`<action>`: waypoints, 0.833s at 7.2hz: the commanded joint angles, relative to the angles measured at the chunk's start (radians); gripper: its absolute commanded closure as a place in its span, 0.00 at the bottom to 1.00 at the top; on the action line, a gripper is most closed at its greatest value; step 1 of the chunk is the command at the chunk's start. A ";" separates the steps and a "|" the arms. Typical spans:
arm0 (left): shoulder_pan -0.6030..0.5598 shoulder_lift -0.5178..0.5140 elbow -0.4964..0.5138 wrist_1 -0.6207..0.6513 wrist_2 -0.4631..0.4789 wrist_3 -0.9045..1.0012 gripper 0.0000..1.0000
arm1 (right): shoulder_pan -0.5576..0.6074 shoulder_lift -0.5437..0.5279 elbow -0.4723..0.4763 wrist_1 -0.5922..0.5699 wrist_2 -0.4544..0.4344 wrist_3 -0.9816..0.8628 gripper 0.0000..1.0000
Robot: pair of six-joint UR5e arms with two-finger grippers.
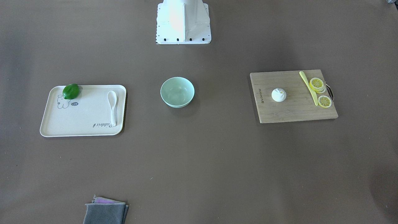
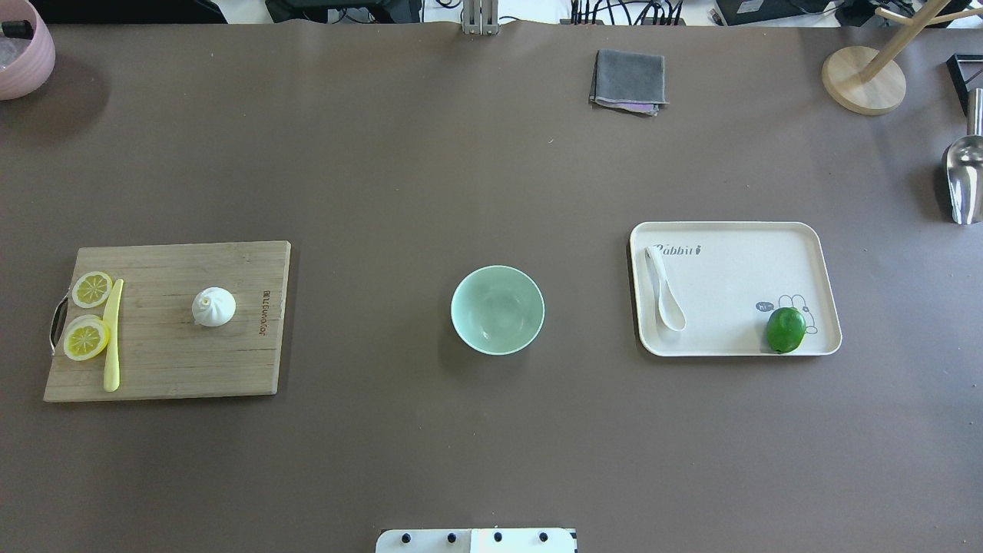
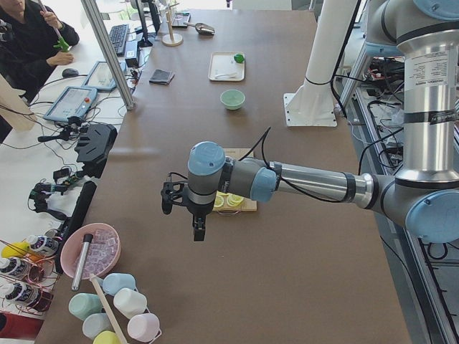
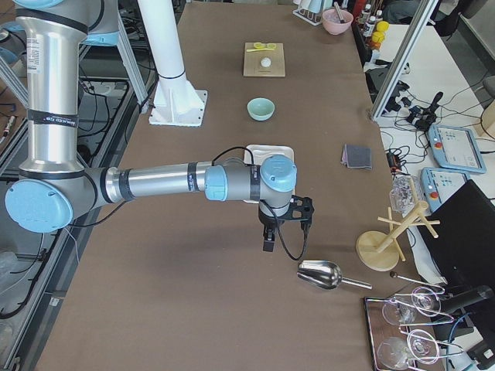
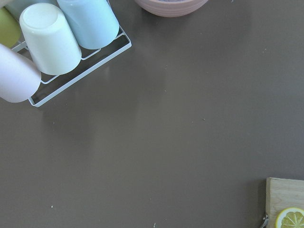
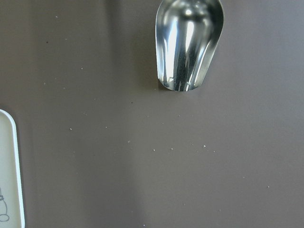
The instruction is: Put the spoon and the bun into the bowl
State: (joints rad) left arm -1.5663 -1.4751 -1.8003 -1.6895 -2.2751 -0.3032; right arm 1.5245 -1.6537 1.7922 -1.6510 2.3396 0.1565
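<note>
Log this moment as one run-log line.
stage: not started; spoon: on tray; bun: on cutting board; bowl: empty; left end effector, right end effector: over bare table, grip unclear

- Left gripper (image 3: 196, 231) and right gripper (image 4: 267, 244) appear only from the sides; jaw state unreadable.
- Metal scoop (image 6: 189, 42): handle cut off by the top edge.
- Tray (image 6: 7, 166): only a sliver at the left edge.

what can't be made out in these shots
- Bun: left arm hides it in exterior left.
- Pink bowl: cut off by the overhead view's edge.
</note>
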 commanded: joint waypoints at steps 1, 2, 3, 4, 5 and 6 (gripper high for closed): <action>0.000 -0.001 -0.008 0.001 -0.001 -0.001 0.02 | 0.000 0.002 0.001 -0.004 0.006 0.002 0.00; 0.002 -0.001 0.004 -0.002 0.005 0.012 0.02 | 0.000 0.002 0.006 -0.006 0.015 -0.002 0.00; 0.003 -0.005 0.009 0.002 -0.003 0.010 0.02 | 0.000 0.002 0.006 -0.006 0.017 -0.002 0.00; 0.005 -0.013 0.021 -0.005 0.005 0.012 0.02 | 0.000 -0.004 0.004 -0.006 0.004 -0.003 0.00; 0.005 -0.007 0.024 -0.012 0.006 0.013 0.02 | 0.003 -0.004 -0.005 -0.006 0.001 -0.003 0.00; 0.002 0.001 0.028 -0.018 0.006 0.013 0.02 | 0.008 -0.001 0.007 -0.006 0.001 -0.003 0.00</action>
State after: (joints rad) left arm -1.5626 -1.4808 -1.7777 -1.7001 -2.2699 -0.2907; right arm 1.5280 -1.6567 1.7930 -1.6567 2.3428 0.1536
